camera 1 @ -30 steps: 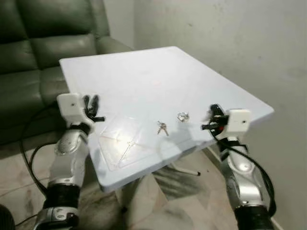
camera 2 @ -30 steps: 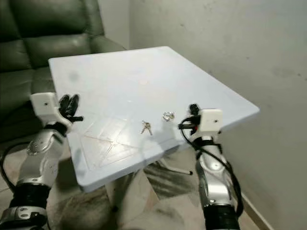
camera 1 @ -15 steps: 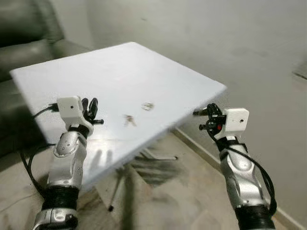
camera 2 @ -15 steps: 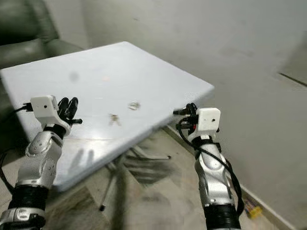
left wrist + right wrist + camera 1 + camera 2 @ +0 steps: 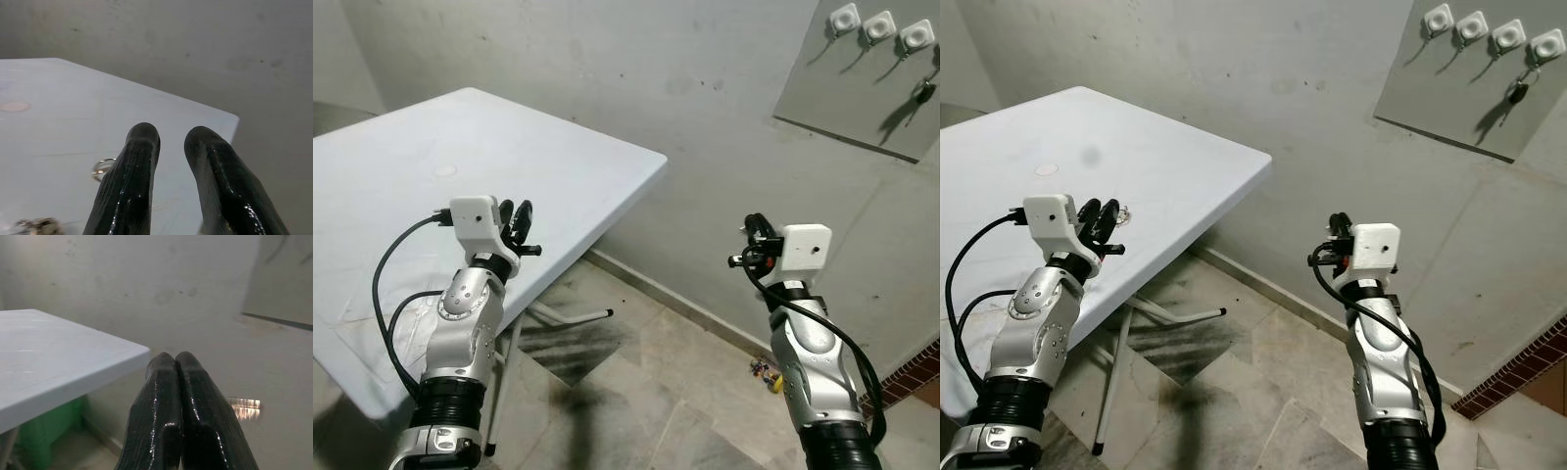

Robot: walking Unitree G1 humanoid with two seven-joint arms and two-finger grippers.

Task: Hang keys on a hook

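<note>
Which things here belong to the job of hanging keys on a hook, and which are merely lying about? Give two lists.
Belonging to the job:
keys on the table
wall hooks
left tool, open
right tool, shut

Lying about:
loose ring on the table
small yellowish clutter on the floor
a bunch already hanging from one hook

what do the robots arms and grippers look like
Both arms are silver jointed shells with black collars near the base and loose black cables looping alongside. Each wrist carries a white boxy camera housing. The left gripper and right gripper each have two long, glossy black rounded fingers; a red spot shows by the right one.
</note>
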